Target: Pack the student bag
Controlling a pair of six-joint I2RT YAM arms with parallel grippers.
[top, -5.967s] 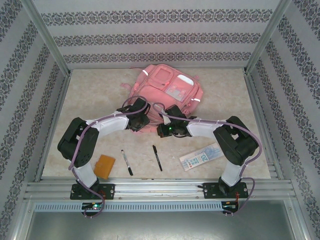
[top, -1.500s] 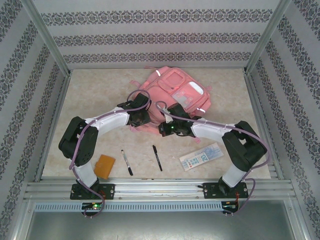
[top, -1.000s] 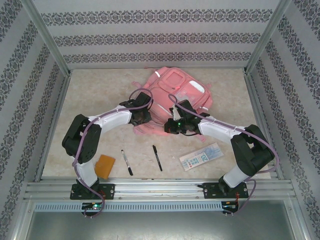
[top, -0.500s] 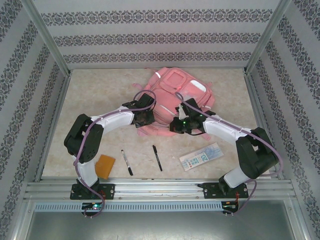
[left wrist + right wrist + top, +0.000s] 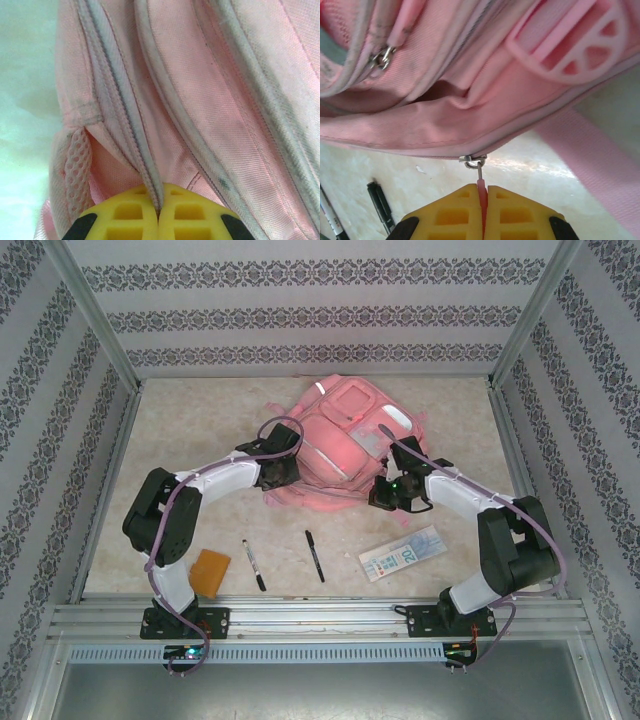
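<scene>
The student bag lay front side up on the far middle part of the table. It was turned a little, and its near edge faced the arms.

Closer to me there were small things on the table, all apart from the bag. An orange flat pad sat near the left arm's base. A black pen and a white one lay in the middle, side by side but not touching. A long flat card with "20" on it lay near the right arm. Nothing stood between the grippers and the bag.

The left arm was bent with its elbow out to the left, and its forearm reached across to the bag's near left side. The left gripper touched the bag there. In the left wrist view its yellow fingers were pressed tight together, pinching the grey zipper edge of the bag. A mesh pocket showed just beside it.

The right arm had its elbow far out to the right, and its forearm reached in to the bag's near right corner. The right gripper sat at that corner. In the right wrist view its fingers were clamped on the thin pink zipper pull, which hung from a metal slider on the bag's bottom seam. A pink strap ran off to the right.
</scene>
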